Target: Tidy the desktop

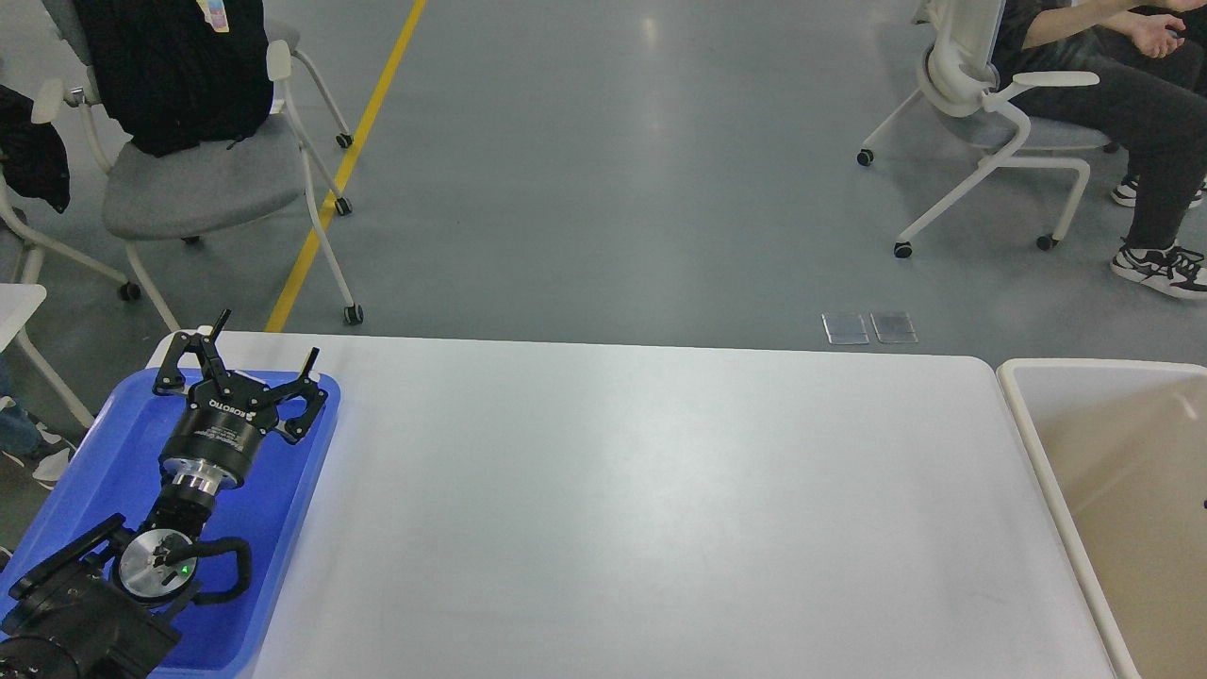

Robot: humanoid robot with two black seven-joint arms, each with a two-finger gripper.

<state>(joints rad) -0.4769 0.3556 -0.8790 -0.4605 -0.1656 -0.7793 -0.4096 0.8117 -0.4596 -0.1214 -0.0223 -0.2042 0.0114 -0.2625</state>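
The white desktop (pixel 660 490) fills the middle of the head view and nothing lies on its bare surface. My left gripper (pixel 269 335) is open and empty, with its fingers spread wide. It hovers over the far end of the blue tray (pixel 94 462) at the desktop's left edge. My right gripper is out of view.
A beige white-rimmed bin (pixel 1026 420) stands against the desktop's right edge. Grey chairs (pixel 189 184) stand on the floor beyond the far left corner. A seated person (pixel 1122 104) is at the far right.
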